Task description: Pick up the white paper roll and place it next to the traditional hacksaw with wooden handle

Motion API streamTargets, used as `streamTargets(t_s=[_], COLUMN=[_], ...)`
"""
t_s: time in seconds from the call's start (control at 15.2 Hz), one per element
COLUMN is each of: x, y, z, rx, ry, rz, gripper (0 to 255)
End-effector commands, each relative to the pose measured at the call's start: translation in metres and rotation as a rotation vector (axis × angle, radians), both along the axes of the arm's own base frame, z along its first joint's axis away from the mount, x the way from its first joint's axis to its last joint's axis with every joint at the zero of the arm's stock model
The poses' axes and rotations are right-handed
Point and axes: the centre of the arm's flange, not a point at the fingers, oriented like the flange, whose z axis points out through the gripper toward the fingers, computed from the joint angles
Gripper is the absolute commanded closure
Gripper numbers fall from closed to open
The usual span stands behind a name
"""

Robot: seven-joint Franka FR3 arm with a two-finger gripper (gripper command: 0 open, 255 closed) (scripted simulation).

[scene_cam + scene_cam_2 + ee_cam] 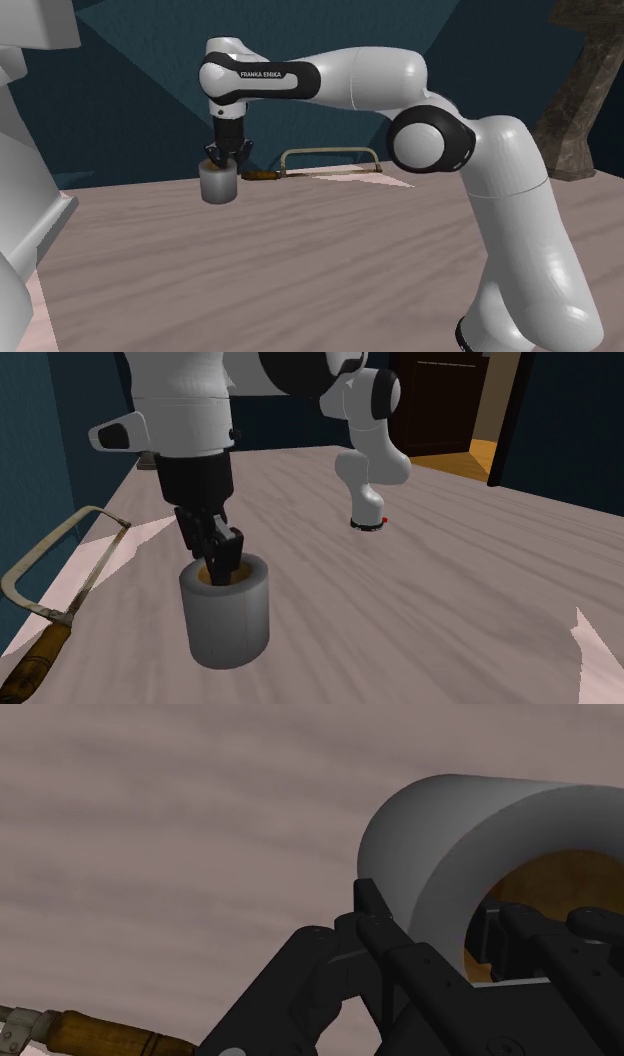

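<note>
The white paper roll (218, 185) (228, 617) (450, 834) stands upright with its brown core facing up, on or just above the pale wooden table (300, 260). My gripper (222, 160) (222, 557) (430, 919) comes down from above and is shut on the roll's wall, one finger inside the core and one outside. The hacksaw (330, 160) (60, 567) rests on the table close beside the roll. Its wooden handle (262, 176) (35, 662) (110, 1032) points towards the roll.
A large white object (20, 200) stands at the shoulder view's left edge. A stone-like pillar (590, 90) rises at that view's far right. In the second exterior view the arm's base (368, 522) sits on the table, and the table edge runs close behind the hacksaw.
</note>
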Motion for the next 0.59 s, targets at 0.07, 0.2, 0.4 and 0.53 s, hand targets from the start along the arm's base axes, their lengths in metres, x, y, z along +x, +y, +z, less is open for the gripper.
streamTargets(t_s=[0.07, 0.2, 0.4, 0.53], x=[0.0, 0.0, 0.0, 0.0], y=[-0.001, -0.001, -0.001, -0.001], z=[0.016, 0.027, 0.042, 0.053], rx=[0.0, 0.0, 0.0, 0.0], ry=[0.0, 0.0, 0.0, 0.0], rz=[0.0, 0.0, 0.0, 0.0], gripper=[255, 255, 255, 255])
